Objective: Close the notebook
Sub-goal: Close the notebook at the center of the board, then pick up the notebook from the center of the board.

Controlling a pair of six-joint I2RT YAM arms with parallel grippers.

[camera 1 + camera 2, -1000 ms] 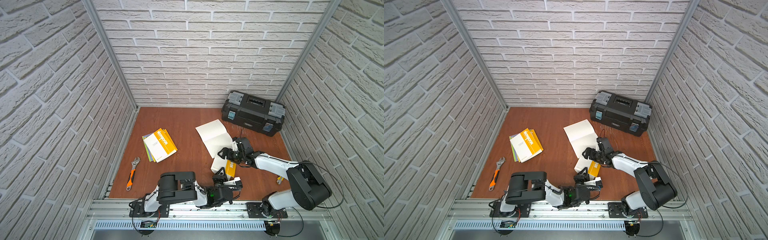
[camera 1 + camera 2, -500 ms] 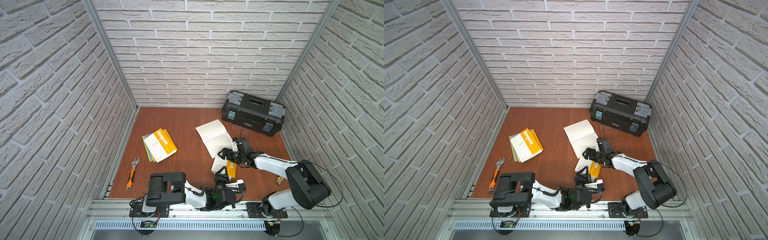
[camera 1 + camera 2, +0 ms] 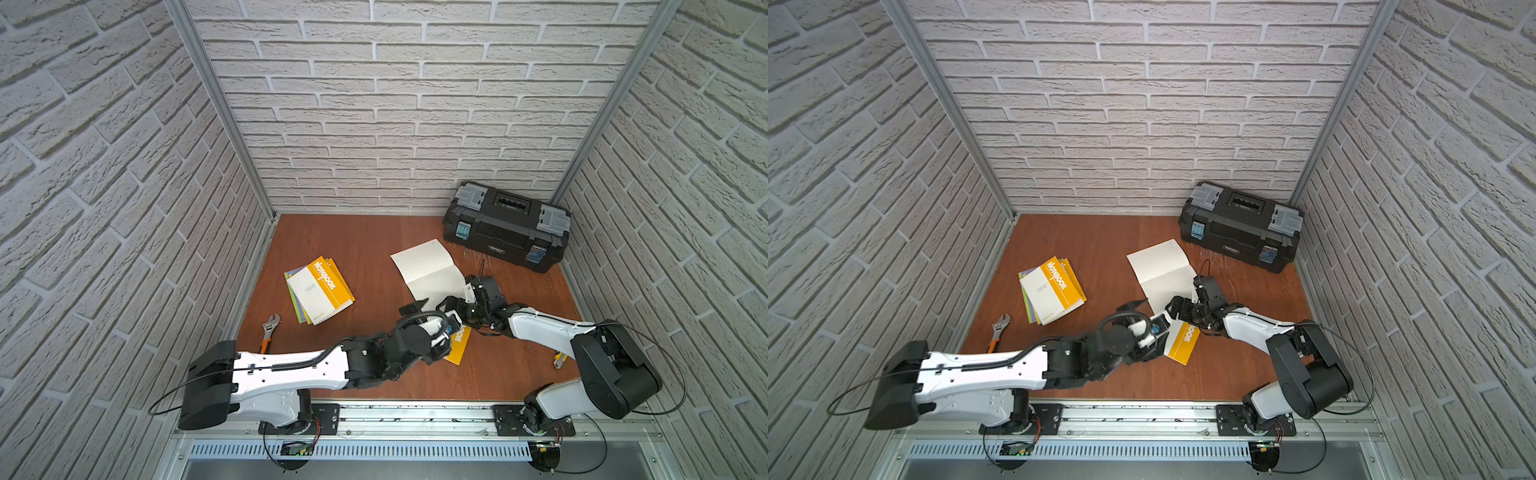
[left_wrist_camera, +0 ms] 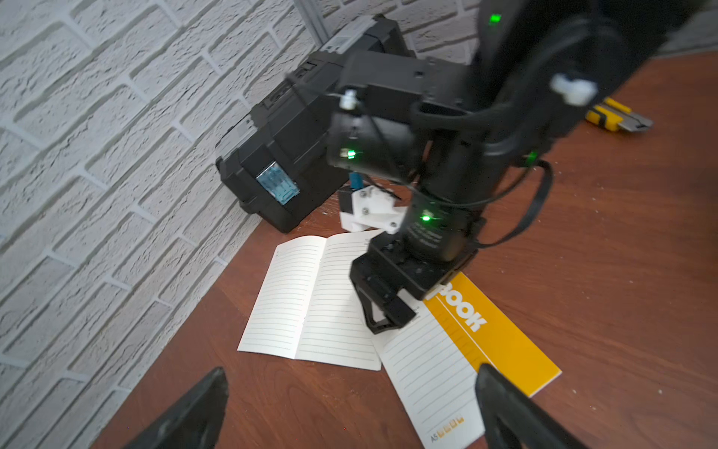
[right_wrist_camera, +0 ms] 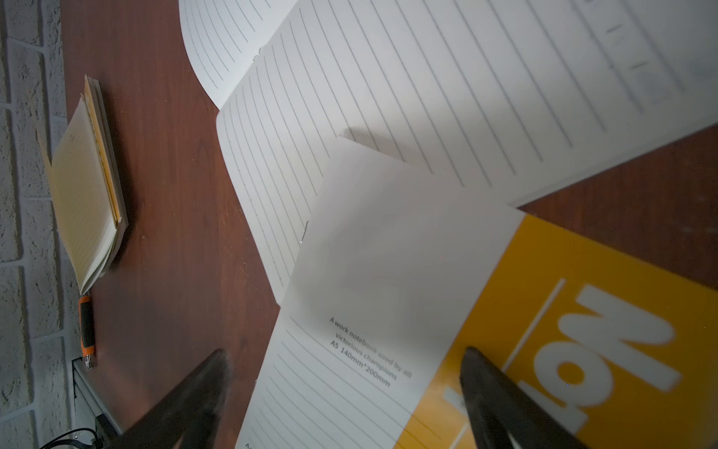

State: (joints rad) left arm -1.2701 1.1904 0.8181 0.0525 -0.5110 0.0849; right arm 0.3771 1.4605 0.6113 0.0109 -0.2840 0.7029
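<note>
Holding nothing: my left hand [image 4: 349,385], released, open notebook [image 4: 311,295] just ahead, spine running away from it; right hand [image 5: 345,353], also released, nearer.

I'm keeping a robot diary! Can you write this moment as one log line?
left gripper open, empty | right gripper open over yellow-covered notebook, closed | lined notebook near toolbox, open
</note>
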